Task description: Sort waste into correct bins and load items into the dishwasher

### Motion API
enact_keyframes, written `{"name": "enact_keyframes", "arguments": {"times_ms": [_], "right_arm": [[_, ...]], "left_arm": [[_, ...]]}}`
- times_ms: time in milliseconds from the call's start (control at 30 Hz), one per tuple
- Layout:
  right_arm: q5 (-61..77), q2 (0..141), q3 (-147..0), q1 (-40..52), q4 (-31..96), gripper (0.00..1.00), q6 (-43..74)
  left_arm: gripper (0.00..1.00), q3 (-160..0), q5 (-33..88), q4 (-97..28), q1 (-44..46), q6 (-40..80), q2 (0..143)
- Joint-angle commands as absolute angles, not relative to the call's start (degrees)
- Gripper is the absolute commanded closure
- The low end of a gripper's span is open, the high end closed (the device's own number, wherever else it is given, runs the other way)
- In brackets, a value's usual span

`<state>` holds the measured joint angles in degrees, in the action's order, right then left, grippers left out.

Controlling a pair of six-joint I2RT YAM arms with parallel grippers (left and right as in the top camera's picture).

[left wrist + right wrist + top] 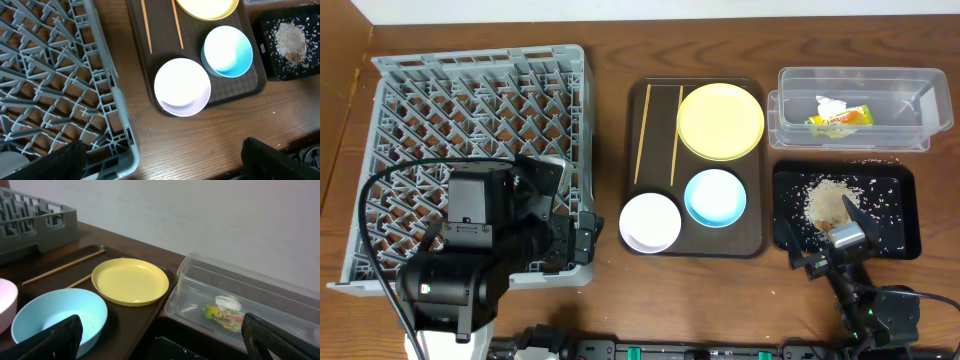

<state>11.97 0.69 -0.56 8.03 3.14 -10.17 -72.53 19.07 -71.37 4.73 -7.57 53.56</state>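
A grey dish rack point(480, 110) stands at the left. A brown tray point(658, 140) in the middle holds two chopsticks point(640, 135), a yellow plate point(720, 121), a blue bowl point(715, 197) and a white bowl point(650, 222). My left gripper point(582, 235) is open and empty over the rack's front right corner point(125, 150), left of the white bowl point(182, 87). My right gripper point(830, 250) is open and empty at the front edge of a black tray point(890, 225) of spilled rice point(828, 200). It faces the blue bowl point(55, 315) and yellow plate point(131, 281).
A clear plastic bin point(800, 90) at the back right holds a yellow wrapper point(840, 119) and a crumpled white tissue point(227, 302). Bare wood lies between the rack and the tray point(150, 135). A wall stands behind the table.
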Motion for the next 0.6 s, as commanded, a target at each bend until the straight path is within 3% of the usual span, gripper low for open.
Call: {"name": "enact_keyframes", "arguments": {"times_ms": [0, 567], "right_arm": [[12.25, 0.34, -0.32, 7.20, 3.03, 0.01, -10.79], [12.25, 0.34, -0.32, 7.20, 3.03, 0.01, -10.79]], "left_arm": [[0.01, -73.36, 18.50, -71.35, 4.95, -8.34, 53.49], [0.01, -73.36, 20.08, -68.64, 4.95, -8.29, 53.49]]}}
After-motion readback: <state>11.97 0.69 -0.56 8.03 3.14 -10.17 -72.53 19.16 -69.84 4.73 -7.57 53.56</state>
